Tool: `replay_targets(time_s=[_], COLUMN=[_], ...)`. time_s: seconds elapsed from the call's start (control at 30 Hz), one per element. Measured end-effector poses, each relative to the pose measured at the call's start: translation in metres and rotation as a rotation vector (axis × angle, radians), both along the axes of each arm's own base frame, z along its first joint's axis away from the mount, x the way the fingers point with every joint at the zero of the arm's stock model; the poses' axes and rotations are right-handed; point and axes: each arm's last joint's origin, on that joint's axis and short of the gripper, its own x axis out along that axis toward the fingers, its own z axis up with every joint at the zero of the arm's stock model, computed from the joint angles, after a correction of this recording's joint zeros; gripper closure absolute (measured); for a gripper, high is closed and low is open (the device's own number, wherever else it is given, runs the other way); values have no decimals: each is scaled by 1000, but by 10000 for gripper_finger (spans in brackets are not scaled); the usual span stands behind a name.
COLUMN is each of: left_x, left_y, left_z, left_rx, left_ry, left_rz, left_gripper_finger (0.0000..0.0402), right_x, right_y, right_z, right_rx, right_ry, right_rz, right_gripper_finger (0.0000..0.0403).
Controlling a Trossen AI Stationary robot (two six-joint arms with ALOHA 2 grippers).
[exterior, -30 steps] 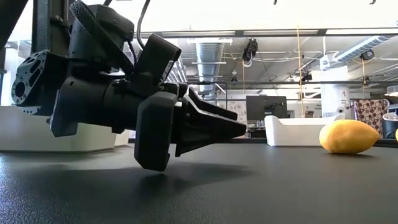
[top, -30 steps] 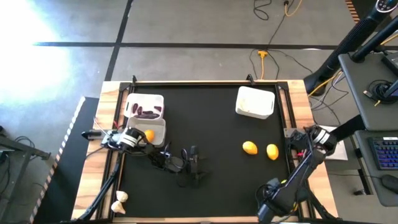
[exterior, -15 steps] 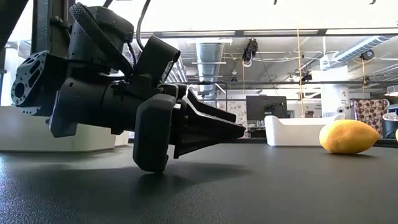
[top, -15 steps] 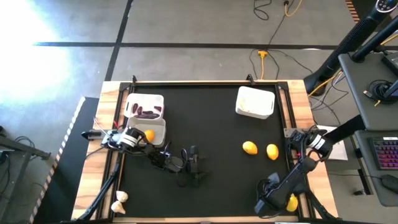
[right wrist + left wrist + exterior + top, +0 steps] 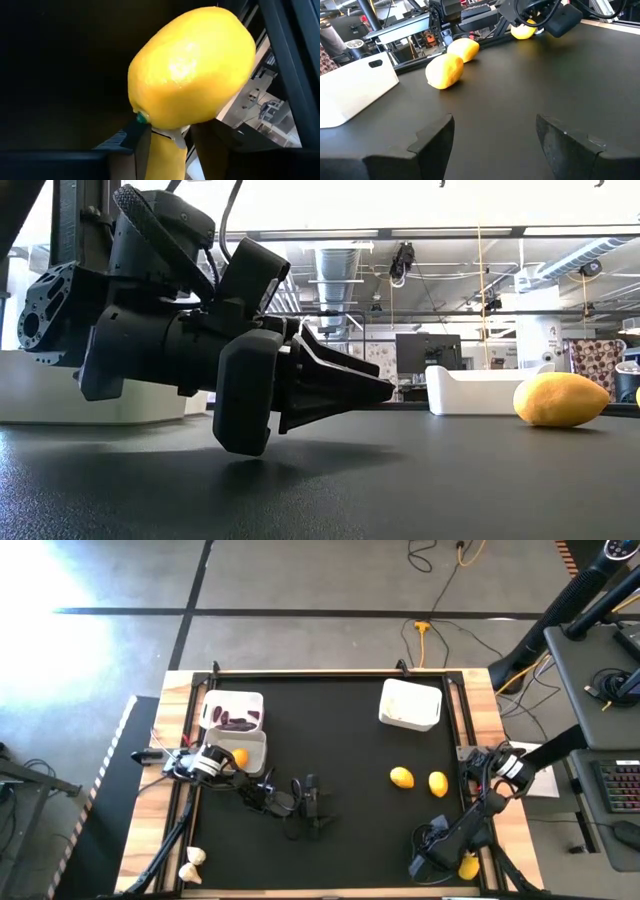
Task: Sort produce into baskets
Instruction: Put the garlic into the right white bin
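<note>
Black mat on a wooden-edged table point(image 5: 480, 685), grey floor around it. At far left two baskets touch: the farther basket point(image 5: 234, 710) holds purple pieces, the nearer basket point(image 5: 246, 752) one lemon. Two garlic bulbs point(image 5: 193, 862) lie at the near left corner. My left gripper point(image 5: 312, 808) waits mid-mat, fingers apart, empty. A third basket point(image 5: 410, 704) stands far right, with two lemons point(image 5: 401, 777) loose nearer than it. At the near right edge my right gripper point(image 5: 450, 858) is on a lemon point(image 5: 190, 67), fingers point(image 5: 167, 150) against it; I cannot tell if it is gripped. I judge this the pickup; next comes lifting and carrying it left across to the lemon basket.
</note>
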Motion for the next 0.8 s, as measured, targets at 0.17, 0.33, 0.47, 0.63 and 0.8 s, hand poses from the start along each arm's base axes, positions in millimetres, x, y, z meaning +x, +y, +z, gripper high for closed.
replay_targets(time_s=[0.17, 0.33, 0.47, 0.63, 0.8], left_x=[0, 0, 0, 0, 0], left_y=[0, 0, 0, 0, 0], left_z=[0, 0, 0, 0, 0], left_rx=[0, 0, -4, -5, -5], left_ry=[0, 0, 0, 0, -1], left_rz=[0, 0, 1, 1, 1], left_gripper_finger=[139, 139, 139, 139, 139], right_x=[5, 13, 20, 30, 37], right_y=[5, 14, 20, 23, 24], right_z=[5, 15, 23, 34, 44], right_rx=[25, 53, 70, 70, 82], right_ry=[-23, -60, -84, -115, -144], right_rz=[2, -10, -27, -43, -13], right_gripper_finger=[308, 346, 376, 393, 394])
